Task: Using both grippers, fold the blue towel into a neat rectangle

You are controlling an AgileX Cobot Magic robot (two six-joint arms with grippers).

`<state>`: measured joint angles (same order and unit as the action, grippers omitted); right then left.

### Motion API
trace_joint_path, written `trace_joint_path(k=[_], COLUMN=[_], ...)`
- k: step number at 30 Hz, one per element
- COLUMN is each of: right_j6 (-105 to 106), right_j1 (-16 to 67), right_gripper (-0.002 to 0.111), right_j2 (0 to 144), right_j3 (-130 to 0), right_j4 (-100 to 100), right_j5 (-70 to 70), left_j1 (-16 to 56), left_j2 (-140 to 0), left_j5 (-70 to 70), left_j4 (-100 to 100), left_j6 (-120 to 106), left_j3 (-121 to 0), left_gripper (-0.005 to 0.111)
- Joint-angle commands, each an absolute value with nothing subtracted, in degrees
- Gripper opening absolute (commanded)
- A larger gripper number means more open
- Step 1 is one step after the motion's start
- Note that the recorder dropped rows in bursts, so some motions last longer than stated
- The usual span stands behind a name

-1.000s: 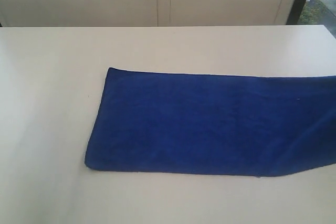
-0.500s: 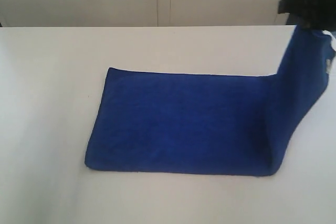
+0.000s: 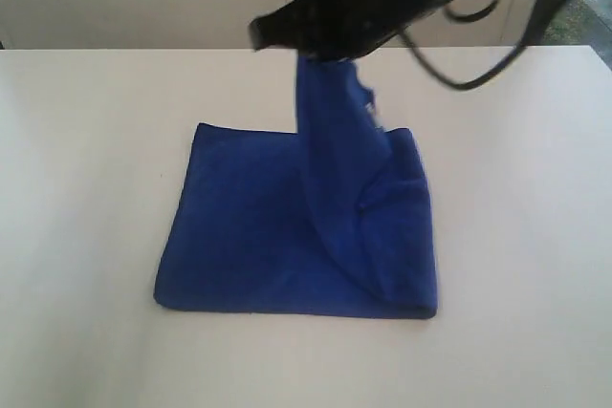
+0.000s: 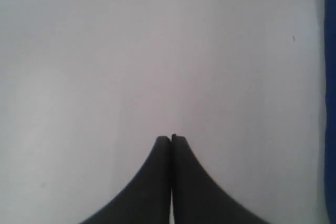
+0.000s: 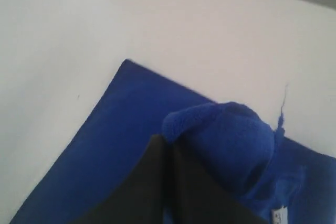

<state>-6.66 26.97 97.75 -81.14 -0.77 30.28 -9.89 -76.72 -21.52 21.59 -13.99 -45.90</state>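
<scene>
The right claw [image 3: 323, 53] is clamped on one end of the blue towel [image 3: 249, 236], holding it up above the cloth's 12 o'clock edge in the exterior view. The raised part drapes down toward 5 o'clock over the rest, which lies flat mid-surface [image 3: 86, 236]. The left claw [image 4: 171, 140] is pressed together, empty, above bare surface.

The white table [image 3: 76, 332] bears the blue towel [image 3: 249, 236], left part flat, right end raised off it.
</scene>
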Motion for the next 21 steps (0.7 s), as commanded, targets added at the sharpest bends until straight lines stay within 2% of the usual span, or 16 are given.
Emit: trace_joint_path(k=[1, 8, 17, 19, 21], right_j6=[-6.52, -8.16, -7.90, -7.90, -7.90], right_j1=[32.13, 36.88, 39.47, 39.45, 39.45], right_gripper=[0.000, 0.000, 0.000, 0.003, 0.012], right_j2=[108.39, 123.79, 131.13, 131.41, 131.41], right_j3=[-85.38, -95.02, -101.52, -101.89, -101.92], right_j4=[-0.67, -1.07, -1.68, -1.82, -1.82], right_j5=[28.05, 27.91, 27.92, 28.02, 27.91], left_j1=[-10.10, -10.10, -10.10, -10.10, -10.10], left_j2=[-76.66, -76.66, -76.66, -76.66, -76.66], left_j5=[-22.58, -22.08, -22.08, -22.08, -22.08], left_j4=[22.98, 23.56, 23.56, 23.56, 23.56], left_j6=[-13.74, -13.74, -13.84, -13.84, -13.84], left_j3=[-45.54, -45.54, -45.54, -45.54, -45.54], left_gripper=[0.000, 0.000, 0.000, 0.000, 0.000])
